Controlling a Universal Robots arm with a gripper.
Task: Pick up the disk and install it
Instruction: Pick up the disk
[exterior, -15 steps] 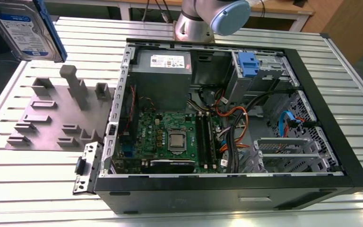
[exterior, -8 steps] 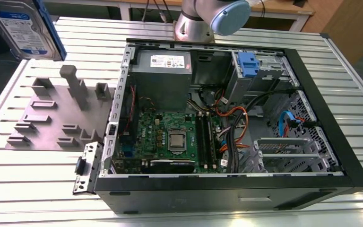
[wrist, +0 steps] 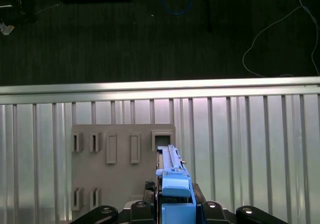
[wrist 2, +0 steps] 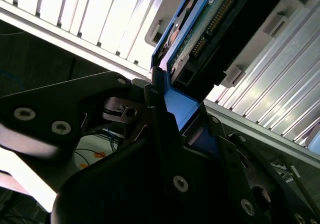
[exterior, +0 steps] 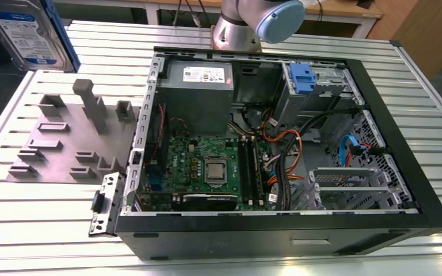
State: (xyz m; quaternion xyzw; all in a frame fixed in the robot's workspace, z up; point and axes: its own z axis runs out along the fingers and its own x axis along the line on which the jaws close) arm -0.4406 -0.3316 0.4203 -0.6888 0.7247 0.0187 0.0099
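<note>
The disk [exterior: 23,31], silver with a white-and-blue label and blue rails, hangs upright above the far corner of the table at the exterior view's left, over the grey fixture [exterior: 60,138]. In the first wrist view the disk [wrist: 171,176] appears edge-on between my gripper's black fingers [wrist: 175,206], with the fixture [wrist: 122,164] below it. In the second wrist view my gripper [wrist 2: 175,119] is shut on the disk's blue rail, and the disk's connector edge [wrist 2: 212,27] faces the wrist camera.
An open computer case [exterior: 405,172] lies on the slatted metal table [exterior: 44,224]. Inside it are a grey power supply [exterior: 198,75], a green circuit board [exterior: 205,167], orange and blue cables, and a drive bay with a blue carrier [exterior: 301,77]. The arm's base [exterior: 240,29] stands behind the case.
</note>
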